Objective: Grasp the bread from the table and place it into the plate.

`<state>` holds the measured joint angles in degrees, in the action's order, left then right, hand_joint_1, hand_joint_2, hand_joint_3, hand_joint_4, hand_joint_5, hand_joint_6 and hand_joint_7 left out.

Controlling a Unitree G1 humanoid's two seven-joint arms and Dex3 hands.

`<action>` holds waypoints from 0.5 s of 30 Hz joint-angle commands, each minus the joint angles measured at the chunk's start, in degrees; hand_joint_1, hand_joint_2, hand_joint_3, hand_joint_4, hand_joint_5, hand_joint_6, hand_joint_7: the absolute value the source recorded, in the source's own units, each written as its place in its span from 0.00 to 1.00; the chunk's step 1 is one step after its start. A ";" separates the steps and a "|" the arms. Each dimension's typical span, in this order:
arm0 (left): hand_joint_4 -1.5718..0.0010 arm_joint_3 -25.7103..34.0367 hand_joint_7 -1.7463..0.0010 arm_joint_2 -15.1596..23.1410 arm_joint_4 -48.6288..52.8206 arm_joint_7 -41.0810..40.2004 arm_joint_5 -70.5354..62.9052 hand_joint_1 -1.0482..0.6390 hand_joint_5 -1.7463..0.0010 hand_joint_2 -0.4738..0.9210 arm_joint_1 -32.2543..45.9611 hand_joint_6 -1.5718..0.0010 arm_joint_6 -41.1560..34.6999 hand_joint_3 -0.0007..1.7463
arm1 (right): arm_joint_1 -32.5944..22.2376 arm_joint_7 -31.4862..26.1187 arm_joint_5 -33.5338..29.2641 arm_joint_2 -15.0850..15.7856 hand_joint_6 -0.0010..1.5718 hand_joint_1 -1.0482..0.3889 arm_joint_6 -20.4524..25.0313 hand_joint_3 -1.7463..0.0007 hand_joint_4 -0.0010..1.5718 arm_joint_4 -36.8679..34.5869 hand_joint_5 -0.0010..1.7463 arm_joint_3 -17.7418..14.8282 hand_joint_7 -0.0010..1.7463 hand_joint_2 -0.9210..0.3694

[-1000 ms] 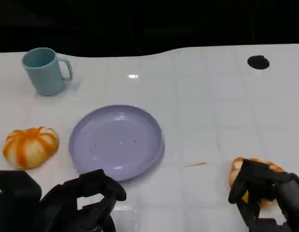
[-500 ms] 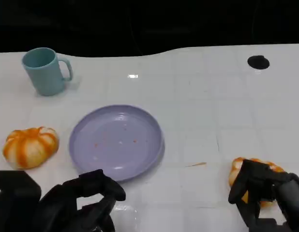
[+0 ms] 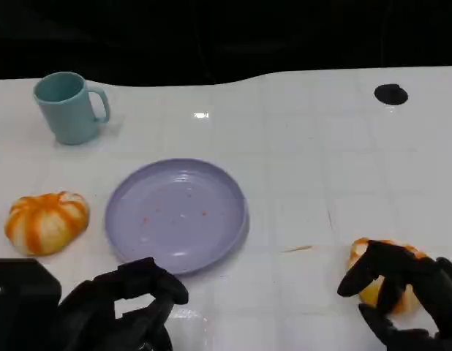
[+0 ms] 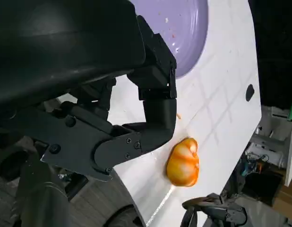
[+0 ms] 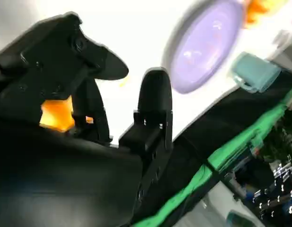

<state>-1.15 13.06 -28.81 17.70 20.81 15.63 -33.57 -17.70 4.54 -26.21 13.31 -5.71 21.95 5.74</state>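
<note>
At lower right the right hand (image 3: 401,292) has its fingers spread over the bread (image 3: 383,287); whether they touch it I cannot tell. The left hand (image 3: 131,307) sits lower left with fingers curled on nothing, below the plate (image 3: 138,234).

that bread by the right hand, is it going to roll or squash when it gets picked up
Probably little rolling: the bread looks like a low dome sitting flat on the table. Its puffy, lobed shape suggests it is soft and light, so a hard squeeze might dent it. The right hand fingers already arch over it.

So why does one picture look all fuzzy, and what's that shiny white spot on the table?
The right wrist view is blurred, its plate and mug soft-edged; the head view is sharp, and the spot is lamp glare on the glossy table.
</note>
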 commanded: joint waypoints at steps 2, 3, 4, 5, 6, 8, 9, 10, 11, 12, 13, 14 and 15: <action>0.55 0.52 0.19 0.63 0.49 0.67 0.31 0.40 0.00 0.94 0.05 0.60 0.50 0.39 | 0.71 -0.96 -11.78 4.29 0.44 0.53 0.32 0.55 0.39 3.70 0.66 0.07 0.41 0.40; 0.55 0.55 0.19 0.61 0.55 0.72 0.34 0.40 0.00 0.94 0.05 0.60 0.56 0.39 | 0.71 -0.60 -13.76 4.85 0.45 0.52 0.69 0.59 0.39 4.44 0.63 0.03 0.37 0.37; 0.55 0.55 0.20 0.61 0.59 0.75 0.32 0.40 0.00 0.94 0.06 0.60 0.59 0.39 | 0.69 -0.28 -15.37 5.29 0.46 0.51 0.98 0.64 0.40 5.08 0.59 0.00 0.32 0.34; 0.55 0.52 0.20 0.65 0.63 0.80 0.26 0.41 0.00 0.94 0.05 0.60 0.67 0.39 | 0.66 0.14 -16.65 5.59 0.49 0.50 1.37 0.70 0.41 5.79 0.54 -0.04 0.26 0.30; 0.56 0.49 0.20 0.66 0.67 0.86 0.20 0.41 0.00 0.94 0.05 0.60 0.80 0.39 | 0.61 0.58 -17.58 5.79 0.50 0.50 1.74 0.76 0.42 6.42 0.49 -0.08 0.22 0.26; 0.56 0.39 0.20 0.62 0.70 0.77 0.04 0.41 0.00 0.94 0.06 0.60 0.89 0.39 | 0.56 1.51 -19.37 6.48 0.52 0.50 2.08 0.85 0.40 7.66 0.43 -0.26 0.16 0.21; 0.56 0.31 0.20 0.57 0.68 0.65 -0.04 0.40 0.00 0.94 0.05 0.60 0.84 0.39 | 0.56 2.10 -20.35 6.90 0.52 0.49 2.23 0.88 0.40 8.28 0.40 -0.39 0.13 0.18; 0.55 0.21 0.20 0.57 0.74 0.69 -0.13 0.40 0.00 0.94 0.05 0.60 0.99 0.39 | 0.54 2.89 -21.40 7.25 0.51 0.49 2.62 0.91 0.38 9.03 0.38 -0.53 0.12 0.17; 0.55 0.16 0.20 0.57 0.76 0.71 -0.17 0.40 0.00 0.94 0.02 0.60 1.03 0.39 | 0.55 3.52 -22.37 7.60 0.49 0.47 2.88 0.93 0.35 9.65 0.35 -0.60 0.09 0.15; 0.55 0.11 0.20 0.57 0.78 0.72 -0.20 0.40 0.00 0.94 0.01 0.60 1.08 0.39 | 0.55 3.97 -22.99 7.77 0.48 0.46 3.10 0.94 0.34 10.07 0.34 -0.65 0.08 0.15; 0.55 0.11 0.20 0.52 0.78 0.74 -0.13 0.40 0.00 0.94 0.01 0.59 1.08 0.39 | 0.51 4.85 -23.96 8.00 0.48 0.46 3.61 0.95 0.33 10.76 0.33 -0.64 0.07 0.14; 0.56 0.15 0.20 0.47 0.80 0.77 -0.01 0.40 0.00 0.94 0.02 0.60 1.07 0.39 | 0.48 5.77 -25.06 8.21 0.44 0.43 4.13 0.96 0.29 11.41 0.30 -0.55 0.05 0.13; 0.56 0.15 0.20 0.42 0.77 0.75 0.02 0.40 0.00 0.94 0.05 0.60 1.09 0.39 | 0.39 6.64 -26.17 8.23 0.42 0.42 4.67 0.97 0.27 12.08 0.29 -0.44 0.04 0.12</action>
<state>-1.18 13.07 -28.39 17.96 20.73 15.63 -33.32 -17.32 9.18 -50.25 20.33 -2.35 32.17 5.64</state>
